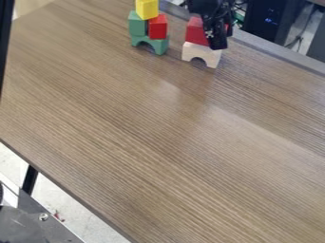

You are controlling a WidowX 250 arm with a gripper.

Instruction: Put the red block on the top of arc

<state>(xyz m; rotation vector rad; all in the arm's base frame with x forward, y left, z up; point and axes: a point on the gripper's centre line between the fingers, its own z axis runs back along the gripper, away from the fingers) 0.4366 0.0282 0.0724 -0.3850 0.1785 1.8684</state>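
The black gripper (217, 39) is at the top of the camera view, right of centre, low over the work and covering the right part of a red block (195, 32). That block is directly above a white arc (190, 51), its lower edge meeting the arc's top as far as can be seen. The arc stands upright on the table with its opening at the bottom. How the gripper bears on the block is hidden behind its black body.
Left of the white arc, a green arc (157, 46) carries a green block (136, 24) and a smaller red block (158, 28), with a yellow block (147, 9) on top. The wooden table (152, 137) extends toward the camera. Dark equipment (274, 21) is behind its back edge.
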